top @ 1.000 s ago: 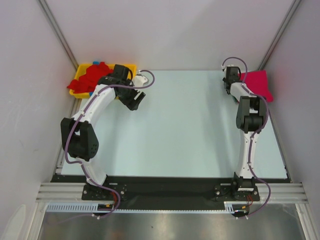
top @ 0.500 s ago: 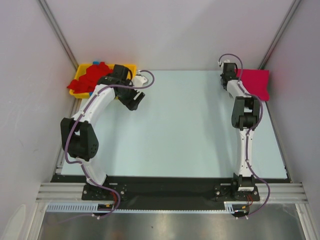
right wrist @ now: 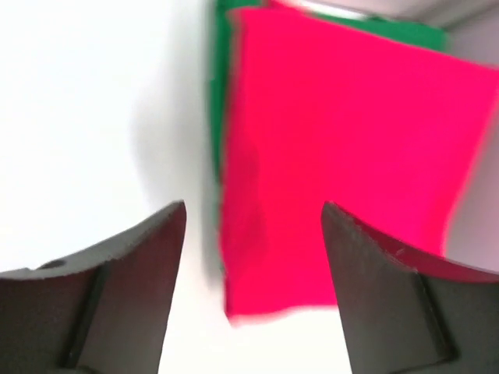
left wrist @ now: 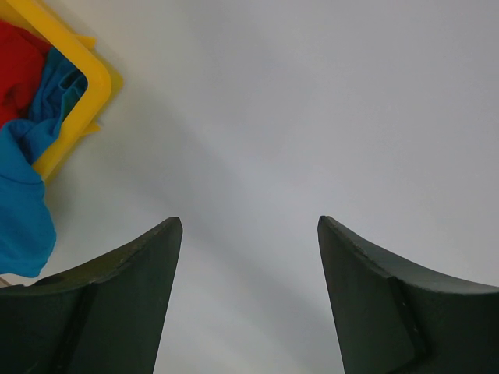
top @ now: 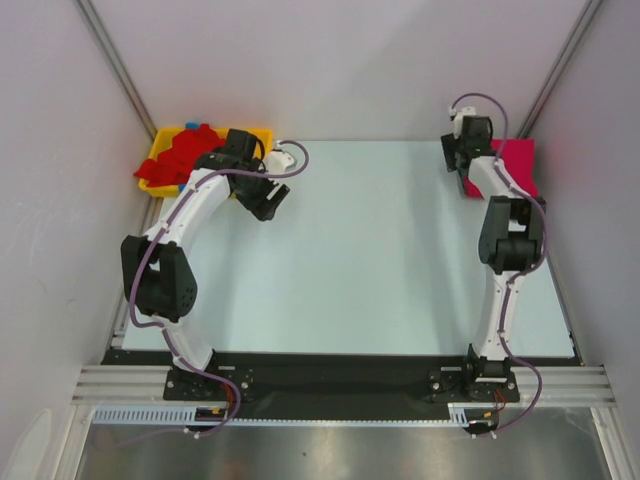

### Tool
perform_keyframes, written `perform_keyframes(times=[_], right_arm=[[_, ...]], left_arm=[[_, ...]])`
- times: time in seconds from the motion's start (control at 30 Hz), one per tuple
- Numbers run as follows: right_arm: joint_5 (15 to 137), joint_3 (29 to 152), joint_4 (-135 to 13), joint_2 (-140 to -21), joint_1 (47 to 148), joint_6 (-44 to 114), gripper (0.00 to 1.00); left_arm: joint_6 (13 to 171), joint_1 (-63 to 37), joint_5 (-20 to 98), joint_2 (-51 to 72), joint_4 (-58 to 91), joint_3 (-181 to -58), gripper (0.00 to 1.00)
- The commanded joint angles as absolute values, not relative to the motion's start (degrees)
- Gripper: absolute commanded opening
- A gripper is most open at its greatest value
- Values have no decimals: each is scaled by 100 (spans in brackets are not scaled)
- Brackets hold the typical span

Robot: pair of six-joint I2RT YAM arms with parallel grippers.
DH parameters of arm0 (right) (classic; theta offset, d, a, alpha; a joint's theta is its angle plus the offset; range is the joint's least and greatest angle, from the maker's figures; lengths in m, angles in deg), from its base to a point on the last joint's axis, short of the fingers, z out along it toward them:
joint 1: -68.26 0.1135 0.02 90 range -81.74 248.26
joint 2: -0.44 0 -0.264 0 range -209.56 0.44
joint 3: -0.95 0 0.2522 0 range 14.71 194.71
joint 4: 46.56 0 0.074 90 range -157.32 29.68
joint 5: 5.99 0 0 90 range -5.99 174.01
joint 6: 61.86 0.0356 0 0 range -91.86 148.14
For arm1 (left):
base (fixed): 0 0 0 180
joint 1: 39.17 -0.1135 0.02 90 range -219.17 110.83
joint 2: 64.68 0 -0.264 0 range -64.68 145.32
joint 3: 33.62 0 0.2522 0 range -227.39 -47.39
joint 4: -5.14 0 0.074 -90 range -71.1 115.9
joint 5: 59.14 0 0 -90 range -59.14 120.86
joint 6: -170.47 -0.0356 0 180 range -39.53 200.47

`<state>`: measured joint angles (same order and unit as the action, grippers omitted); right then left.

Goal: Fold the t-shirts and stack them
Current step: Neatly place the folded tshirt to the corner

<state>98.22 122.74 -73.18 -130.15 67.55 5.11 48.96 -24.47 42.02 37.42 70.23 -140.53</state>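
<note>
Pale blue-grey table point(top: 370, 270) runs away from the near edge, shut in by grey walls point(top: 350, 60) on three sides.

Out toward 10 o'clock my left hand point(top: 268, 200) hangs over bare table. Its fingers are spread wide and nothing is between them. Its wrist view catches a corner of the yellow tray point(left wrist: 76, 68) just off at its own 10 o'clock. In that tray the unfolded shirts lie heaped. The red shirt point(top: 178, 155) is on top and slumps over the left rim, and the blue shirt point(left wrist: 22, 195) is bunched beside it and spills over the rim.

Toward 2 o'clock my right hand point(right wrist: 253, 206) hovers above the stack, fingers apart and gripping nothing. Below it the magenta shirt point(right wrist: 343, 148) lies folded into a flat rectangle in the far corner. It rests on the green shirt point(right wrist: 215, 117), of which only a strip shows along the left and far edges.

I judge all of this cloth to be light, limp and a little slippery, so it will sag from any single pinch and a fold can slide open. The red shirt looks like the one to take next. I would pinch a raised ridge of it near the rim, shallow enough not to drag the blue one along.
</note>
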Motion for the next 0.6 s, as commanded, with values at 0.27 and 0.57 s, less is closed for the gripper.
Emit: perform_keyframes(times=[0.27,0.57], right_arm=[[9026,11656,-6506,-12269,5025,2585,15],[8453,13045,-7218,-13482,4655,2384,0]], left_arm=[[4865,-2502,4308,3578,6979,-14204,77],[4865,-2502,4115,3578,7031,-14143,77]])
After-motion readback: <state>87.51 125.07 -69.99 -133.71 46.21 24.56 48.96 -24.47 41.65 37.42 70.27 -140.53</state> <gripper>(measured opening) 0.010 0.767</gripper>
